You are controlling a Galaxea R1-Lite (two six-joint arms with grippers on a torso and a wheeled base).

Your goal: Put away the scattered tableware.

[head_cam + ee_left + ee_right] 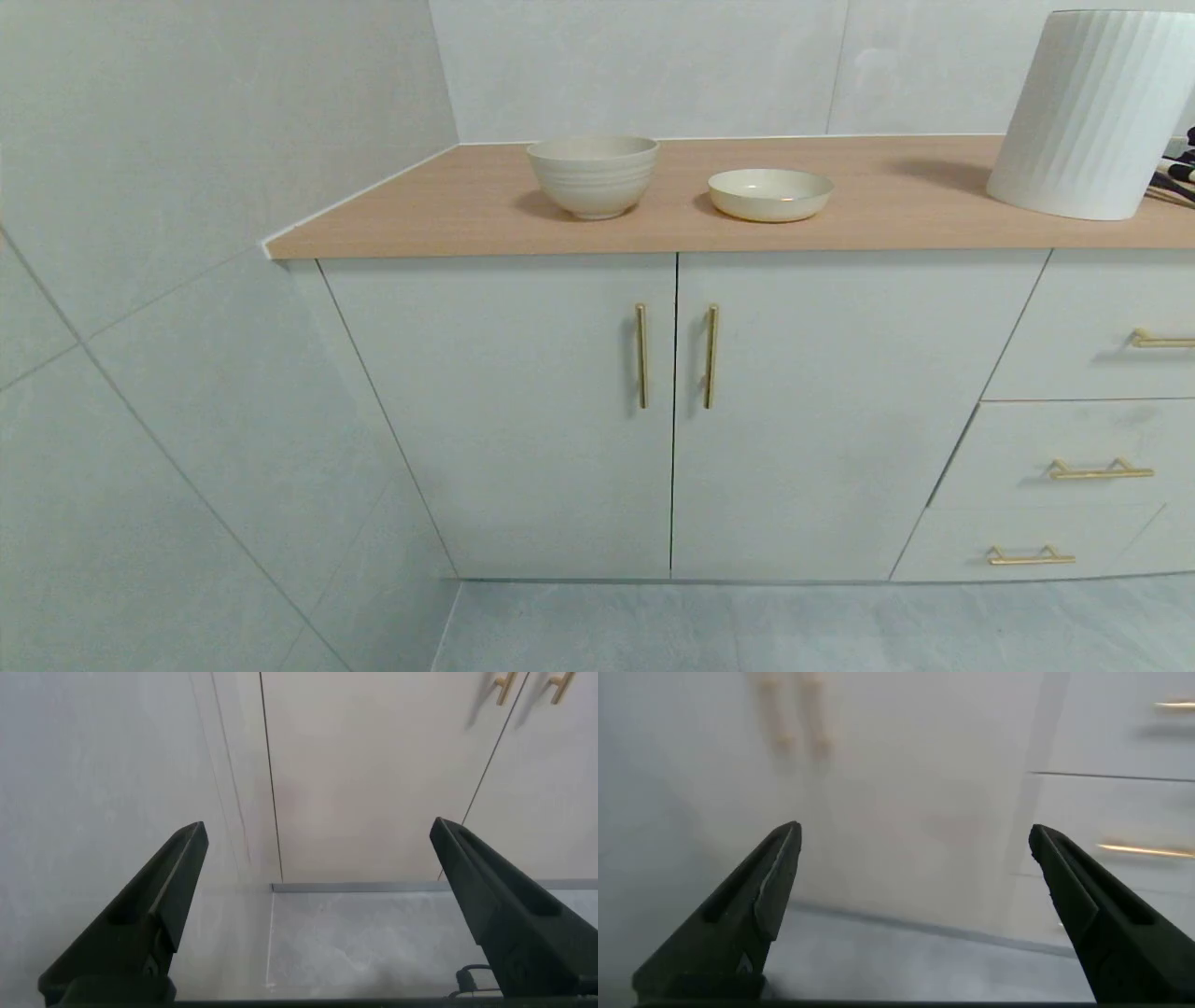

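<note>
Left gripper [318,829], right gripper [915,831] gape before what seem cabinet doors [915,784]

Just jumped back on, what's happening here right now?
Nothing is being handled yet. A deep bowl and a shallow dish sit side by side, not touching, on the wooden counter, with a white ribbed container farther right. The cabinet doors below are shut. The left gripper and right gripper are both open and empty, held low facing the cabinet fronts.
</note>
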